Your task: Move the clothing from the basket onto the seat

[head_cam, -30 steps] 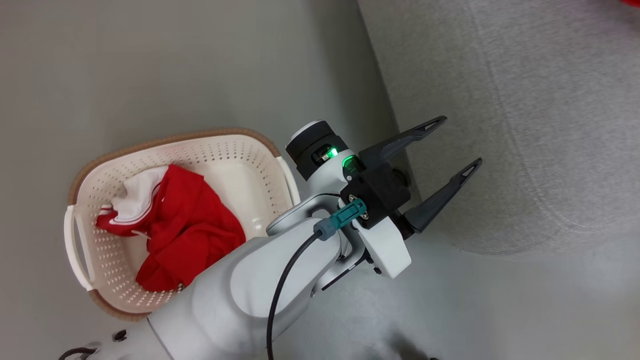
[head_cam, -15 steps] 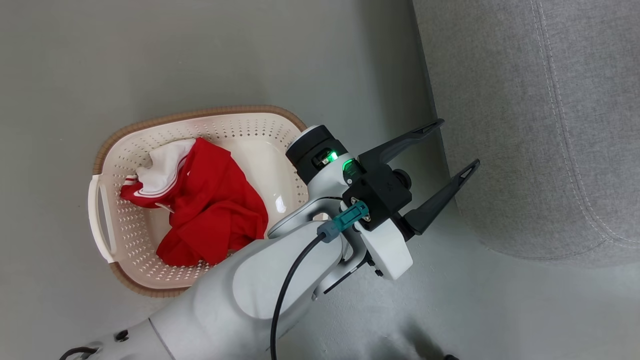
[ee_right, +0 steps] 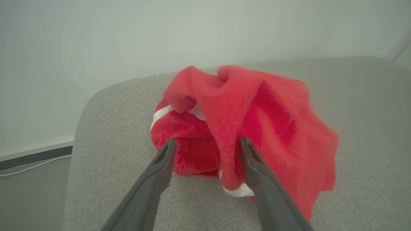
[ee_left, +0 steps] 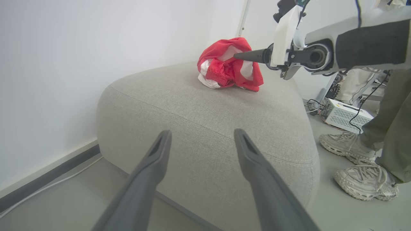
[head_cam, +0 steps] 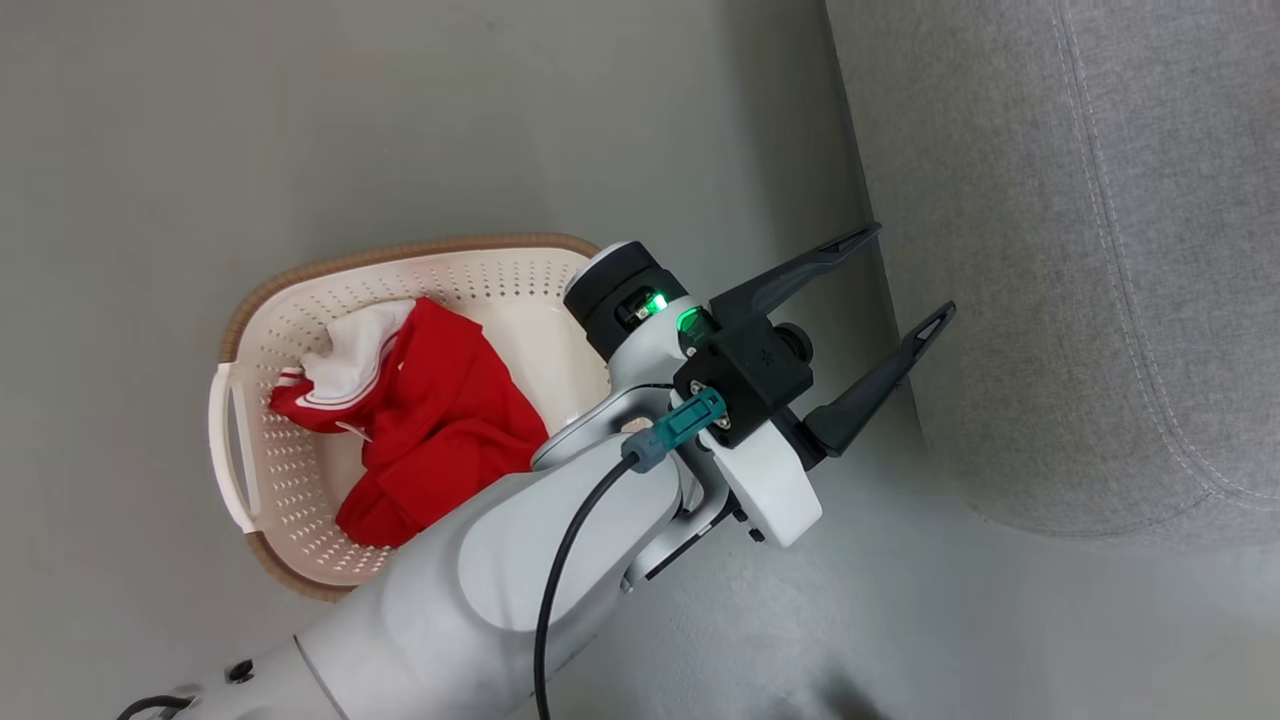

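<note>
Task partly done: one red garment (ee_right: 257, 122) is laid on the grey sofa (ee_left: 205, 106); a second red garment (head_cam: 440, 430) is left in the laundry basket (head_cam: 400, 252). Left gripper (head_cam: 912, 270) and right gripper (ee_right: 208, 141) are held spread, nothing clamped.

Person's sneakers (ee_left: 348, 147) on floor (head_cam: 300, 120), white box (ee_left: 345, 116) nearby.

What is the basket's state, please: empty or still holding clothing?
Not empty. The head view shows a crumpled red-and-white garment lying inside the basket, on its floor and against its left wall.
</note>
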Motion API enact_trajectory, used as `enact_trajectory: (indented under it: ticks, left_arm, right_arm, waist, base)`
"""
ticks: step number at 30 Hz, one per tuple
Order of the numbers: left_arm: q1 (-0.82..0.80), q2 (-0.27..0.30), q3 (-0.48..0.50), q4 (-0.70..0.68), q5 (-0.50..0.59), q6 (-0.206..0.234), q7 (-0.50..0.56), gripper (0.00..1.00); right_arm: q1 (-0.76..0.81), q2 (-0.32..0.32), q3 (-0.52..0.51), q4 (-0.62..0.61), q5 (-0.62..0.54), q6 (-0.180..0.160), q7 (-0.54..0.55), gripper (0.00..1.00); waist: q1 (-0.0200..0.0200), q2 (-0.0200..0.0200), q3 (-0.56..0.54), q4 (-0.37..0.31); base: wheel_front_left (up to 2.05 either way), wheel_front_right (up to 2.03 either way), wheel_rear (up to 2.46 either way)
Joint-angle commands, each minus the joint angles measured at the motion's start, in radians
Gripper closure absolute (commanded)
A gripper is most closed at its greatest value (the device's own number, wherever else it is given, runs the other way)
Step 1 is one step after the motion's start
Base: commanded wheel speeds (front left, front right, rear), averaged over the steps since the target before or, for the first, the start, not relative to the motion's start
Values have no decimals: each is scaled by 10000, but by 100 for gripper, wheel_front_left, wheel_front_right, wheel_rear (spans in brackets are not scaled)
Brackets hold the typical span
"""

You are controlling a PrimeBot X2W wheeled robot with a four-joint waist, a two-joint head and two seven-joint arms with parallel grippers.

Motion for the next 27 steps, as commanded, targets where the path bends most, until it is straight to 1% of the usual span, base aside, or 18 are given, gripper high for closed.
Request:
enact_trajectory:
  ticks: [1,5,8,16,21,27]
  left_arm:
    - [49,-64,297,-314,-87,99,-47,0]
    - [373,-64,518,-402,-74,102,-47,0]
    - [689,-64,794,-470,-61,134,-47,0]
    - [1696,-64,1650,-465,100,169,-47,0]
    - [2419,-64,2283,-431,261,199,-47,0]
    - [3386,-64,3308,-376,558,263,-47,0]
  right_arm:
    - [599,-486,312,-243,109,27,-115,0]
    - [987,-620,830,-635,275,27,-140,0]
    - [1398,-556,1060,-1049,275,27,-143,0]
    - [2474,-84,1379,-1852,53,27,-145,0]
    - [2961,201,1464,-2249,-363,27,-146,0]
    - [3309,530,1451,-2694,-882,27,-146,0]
  waist:
    - [0,0,-166,88]
    - [0,0,-549,223]
    - [0,0,-903,314]
    - [0,0,-1910,678]
    - [0,0,-2539,1034]
    - [0,0,-3306,1452]
  base:
    - [0,0,0]
    - [0,0,0]
    - [0,0,0]
    - [0,0,0]
    - [0,0,0]
    - [0,0,0]
